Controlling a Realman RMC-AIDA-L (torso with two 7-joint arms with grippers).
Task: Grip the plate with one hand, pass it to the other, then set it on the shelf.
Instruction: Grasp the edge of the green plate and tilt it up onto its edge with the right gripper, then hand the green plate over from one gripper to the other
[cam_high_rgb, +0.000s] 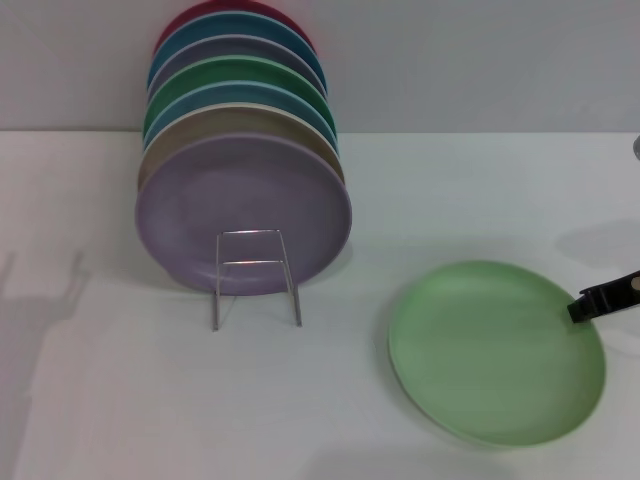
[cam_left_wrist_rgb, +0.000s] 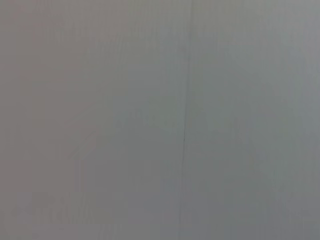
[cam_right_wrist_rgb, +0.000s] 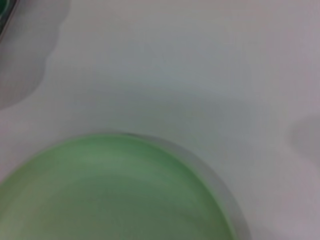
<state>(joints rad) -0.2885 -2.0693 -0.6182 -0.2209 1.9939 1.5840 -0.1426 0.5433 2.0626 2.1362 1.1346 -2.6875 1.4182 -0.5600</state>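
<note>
The light pastel-green plate (cam_high_rgb: 497, 350) lies flat on the white table at the front right. It also fills the lower part of the right wrist view (cam_right_wrist_rgb: 115, 195). My right gripper (cam_high_rgb: 592, 303) reaches in from the right edge, and its black tip is at the plate's right rim. The silver wire shelf (cam_high_rgb: 251, 262) stands at the left centre with a row of upright plates on it. Its front loop and two legs show in front of the lilac plate (cam_high_rgb: 243, 212). My left gripper is out of view, and the left wrist view shows only a plain grey surface.
Behind the lilac plate stand several more plates, among them a tan one (cam_high_rgb: 200, 135), a darker green one (cam_high_rgb: 240, 75) and a red one (cam_high_rgb: 215, 12). A grey wall is behind them. Bare white table (cam_high_rgb: 150, 400) lies in front of the shelf.
</note>
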